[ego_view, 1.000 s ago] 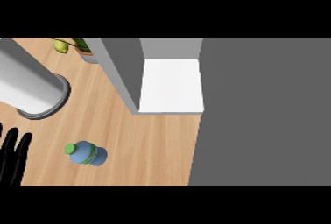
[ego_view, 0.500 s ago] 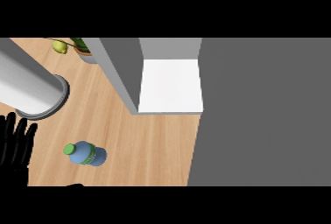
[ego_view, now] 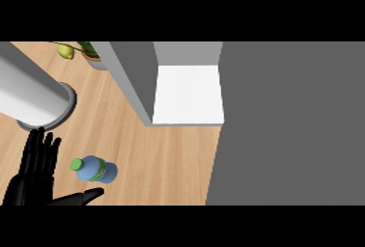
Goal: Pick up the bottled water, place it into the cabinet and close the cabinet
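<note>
Blue plastic water bottle with green cap (ego_view: 93, 169) standing on light wooden counter (ego_view: 164, 159). Just left of it, black left hand (ego_view: 35, 176), fingers straight, thumb spread wide beneath bottle.

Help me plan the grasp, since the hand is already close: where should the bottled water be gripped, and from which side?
Probably round the blue body of the bottled water, below its green cap. It stands upright on the counter, so a sideways wrap suits it. Come from its left, where the open left hand already waits, thumb reaching beneath it.
</note>
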